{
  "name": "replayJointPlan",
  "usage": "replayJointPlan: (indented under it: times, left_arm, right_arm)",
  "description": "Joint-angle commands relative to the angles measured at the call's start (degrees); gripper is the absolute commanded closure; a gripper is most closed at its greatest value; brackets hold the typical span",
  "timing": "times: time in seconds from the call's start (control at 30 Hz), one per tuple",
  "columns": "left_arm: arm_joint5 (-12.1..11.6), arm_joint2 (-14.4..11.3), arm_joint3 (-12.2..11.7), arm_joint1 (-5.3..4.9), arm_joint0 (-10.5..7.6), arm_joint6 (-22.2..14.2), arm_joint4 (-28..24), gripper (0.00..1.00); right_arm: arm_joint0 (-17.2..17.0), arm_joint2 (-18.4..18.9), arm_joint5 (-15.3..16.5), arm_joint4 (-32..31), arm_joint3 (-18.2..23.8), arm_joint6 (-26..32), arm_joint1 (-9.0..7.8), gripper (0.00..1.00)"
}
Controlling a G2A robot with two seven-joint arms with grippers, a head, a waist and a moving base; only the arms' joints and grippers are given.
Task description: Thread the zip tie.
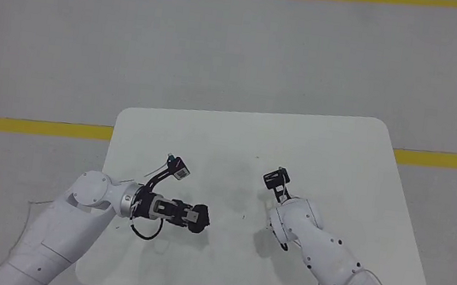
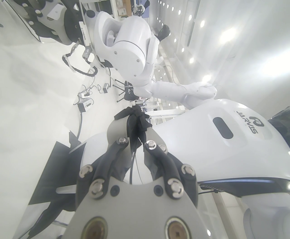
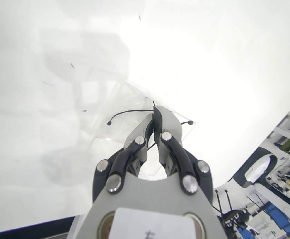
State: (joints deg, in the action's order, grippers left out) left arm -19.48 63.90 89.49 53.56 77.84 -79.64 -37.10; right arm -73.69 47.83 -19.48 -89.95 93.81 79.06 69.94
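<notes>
Nearest the robot, the left pincer [image 2: 133, 123] is closed on a bulky, irregular black piece at its fingertips. Farther out, the right pincer [image 3: 155, 113] is clamped over the white counter [image 3: 56, 147] on the black plastic zip tie [image 3: 129, 111], whose small head curls free just beside the tips, likely exposed for threading. Beneath those tips lies a clear plastic plate [image 3: 106, 97], and the white label [image 3: 154, 223] behind them bears print too cropped to read.
</notes>
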Motion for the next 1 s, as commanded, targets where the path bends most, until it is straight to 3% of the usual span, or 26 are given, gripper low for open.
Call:
replayJointPlan:
  times: [0.0,0.57,0.97]
  left_arm:
    - [0.00,0.00,0.00,0.00,0.00,0.00,0.00,1.00]
    - [0.00,0.00,0.00,0.00,0.00,0.00,0.00,1.00]
    - [0.00,0.00,0.00,0.00,0.00,0.00,0.00,1.00]
  right_arm:
    - [0.83,-1.08,0.00,0.00,-0.63,0.11,-0.34,1.00]
    - [4.36,-5.83,0.00,0.00,-3.25,0.59,-1.26,1.00]
    - [-1.30,-0.15,0.00,0.00,1.82,0.59,-0.48,1.00]
